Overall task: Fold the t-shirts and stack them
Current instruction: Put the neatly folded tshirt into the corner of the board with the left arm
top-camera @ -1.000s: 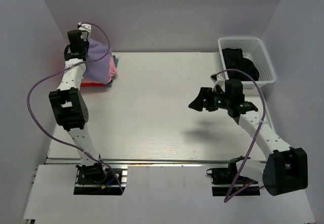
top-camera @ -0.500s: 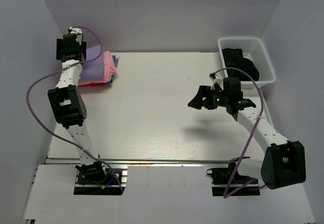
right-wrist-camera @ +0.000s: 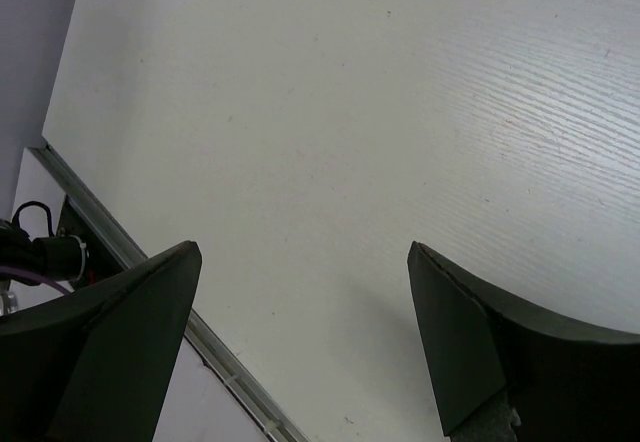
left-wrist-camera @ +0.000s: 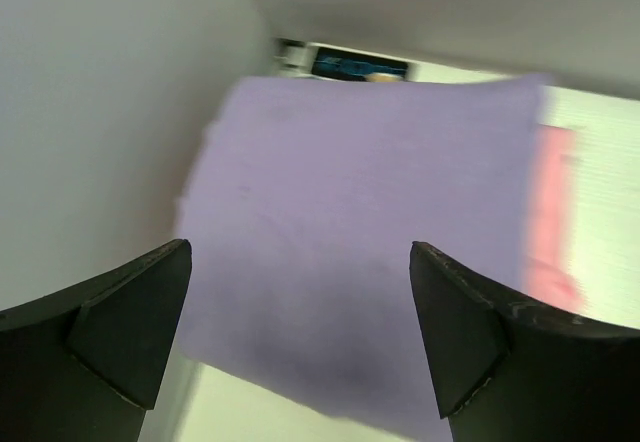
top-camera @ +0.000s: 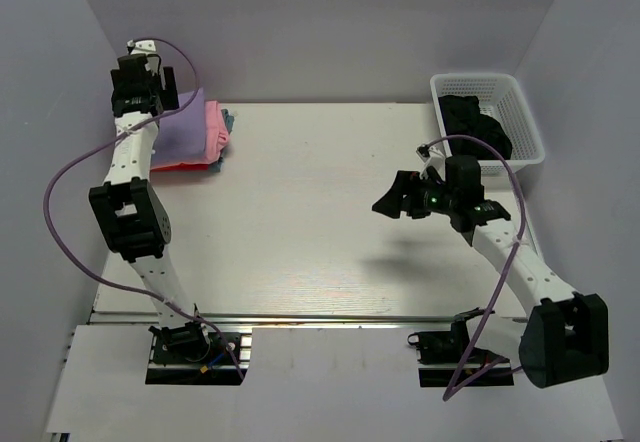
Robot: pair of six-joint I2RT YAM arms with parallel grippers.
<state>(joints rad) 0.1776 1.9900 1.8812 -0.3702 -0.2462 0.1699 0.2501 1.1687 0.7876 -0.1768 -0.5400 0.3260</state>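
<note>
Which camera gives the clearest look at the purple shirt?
The left wrist view: the purple shirt fills the picture, lying flat, though slightly blurred. The top view shows it small, on the pile in the far left corner, partly hidden by the left arm. The right wrist view shows only table.

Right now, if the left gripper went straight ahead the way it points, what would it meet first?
Probably the lavender t-shirt, which lies straight ahead of the open left gripper; the depth to it is unclear.
</note>
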